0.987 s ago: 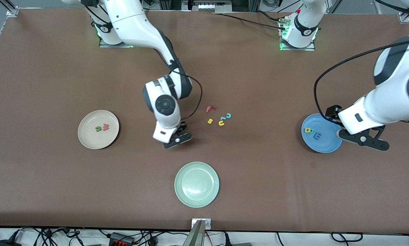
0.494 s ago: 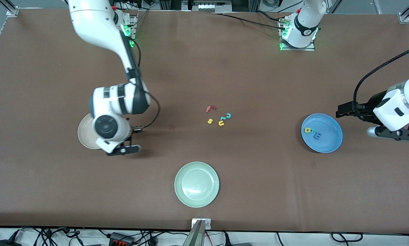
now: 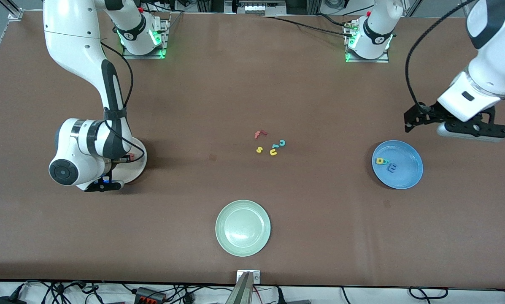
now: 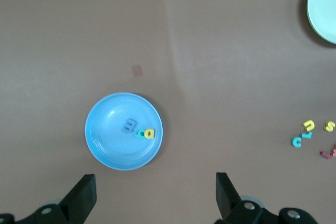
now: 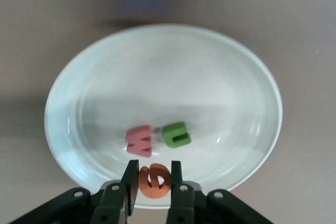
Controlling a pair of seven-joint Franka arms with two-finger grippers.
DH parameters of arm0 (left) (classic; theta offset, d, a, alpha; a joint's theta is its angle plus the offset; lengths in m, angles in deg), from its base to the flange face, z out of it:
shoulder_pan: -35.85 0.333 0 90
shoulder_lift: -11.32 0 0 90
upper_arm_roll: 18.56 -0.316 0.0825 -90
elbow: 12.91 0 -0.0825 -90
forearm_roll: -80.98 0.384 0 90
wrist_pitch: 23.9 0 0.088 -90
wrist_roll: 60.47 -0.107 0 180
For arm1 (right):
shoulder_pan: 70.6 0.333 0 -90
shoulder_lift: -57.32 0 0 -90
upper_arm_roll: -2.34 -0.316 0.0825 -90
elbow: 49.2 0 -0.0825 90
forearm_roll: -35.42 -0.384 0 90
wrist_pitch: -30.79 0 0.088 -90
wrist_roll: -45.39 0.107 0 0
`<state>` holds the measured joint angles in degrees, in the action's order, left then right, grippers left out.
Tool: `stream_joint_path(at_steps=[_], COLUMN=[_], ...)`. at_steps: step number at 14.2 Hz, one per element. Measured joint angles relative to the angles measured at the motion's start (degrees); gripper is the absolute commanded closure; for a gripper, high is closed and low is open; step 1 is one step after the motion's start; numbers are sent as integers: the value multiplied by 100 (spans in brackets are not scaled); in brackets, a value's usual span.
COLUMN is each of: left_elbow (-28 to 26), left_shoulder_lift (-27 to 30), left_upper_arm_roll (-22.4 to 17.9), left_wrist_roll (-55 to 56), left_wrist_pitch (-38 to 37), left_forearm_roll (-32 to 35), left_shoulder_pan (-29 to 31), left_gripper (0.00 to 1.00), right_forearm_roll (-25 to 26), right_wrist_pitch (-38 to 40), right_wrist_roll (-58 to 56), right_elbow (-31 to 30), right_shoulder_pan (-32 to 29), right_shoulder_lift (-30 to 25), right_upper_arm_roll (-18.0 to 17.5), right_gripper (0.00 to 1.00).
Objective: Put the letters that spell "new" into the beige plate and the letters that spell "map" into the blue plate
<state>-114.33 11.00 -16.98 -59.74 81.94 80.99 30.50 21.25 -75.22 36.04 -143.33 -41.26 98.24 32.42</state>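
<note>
My right gripper (image 5: pixel 154 182) is shut on the orange e (image 5: pixel 155 180) and holds it upright just above the rim of the beige plate (image 5: pixel 157 51). In that plate lie the pink-red w (image 5: pixel 139 141) and the green n (image 5: pixel 176 134). In the front view the right arm covers most of the beige plate (image 3: pixel 141 162), with the right gripper (image 3: pixel 104 184) over it. The blue plate (image 3: pixel 406 177) holds the yellow a (image 3: pixel 380 161), teal p (image 3: pixel 386 161) and blue m (image 3: pixel 392 168). My left gripper (image 3: pixel 473 131) hangs open and empty over bare table beside the blue plate (image 4: pixel 113 150).
A pale mint-green plate (image 3: pixel 243 228) sits near the table's front edge. Mid-table lie loose letters: a red f (image 3: pixel 260 134), a yellow s (image 3: pixel 259 149), a yellow u (image 3: pixel 273 152) and a teal c (image 3: pixel 282 143).
The right gripper has swept from mid-table toward the right arm's end and now hangs over the beige plate. The left gripper has drawn off the blue plate toward the bases.
</note>
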Motion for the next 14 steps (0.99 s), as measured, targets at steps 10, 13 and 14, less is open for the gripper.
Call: stream_joint_path(at_steps=[10, 13, 14], left_elbow=[-40, -5, -4], left_shoulder_lift=[83, 116, 132], left_upper_arm_roll=[151, 210, 210], left_wrist_roll=[-9, -5, -5], left_wrist_pitch=[-128, -154, -184], left_forearm_roll=[1, 1, 1], left_shoulder_pan=[-88, -84, -76], left_gripper=[0, 0, 0], right_forearm_roll=[0, 0, 0], right_wrist_pitch=[-226, -246, -243], right_wrist_roll=[-2, 19, 35], right_elbow=[-760, -731, -686], right_shoulder_pan=[-20, -17, -16], right_shoulder_lift=[-174, -224, -299], right_upper_arm_roll=[-9, 19, 61], right_gripper=[0, 0, 0])
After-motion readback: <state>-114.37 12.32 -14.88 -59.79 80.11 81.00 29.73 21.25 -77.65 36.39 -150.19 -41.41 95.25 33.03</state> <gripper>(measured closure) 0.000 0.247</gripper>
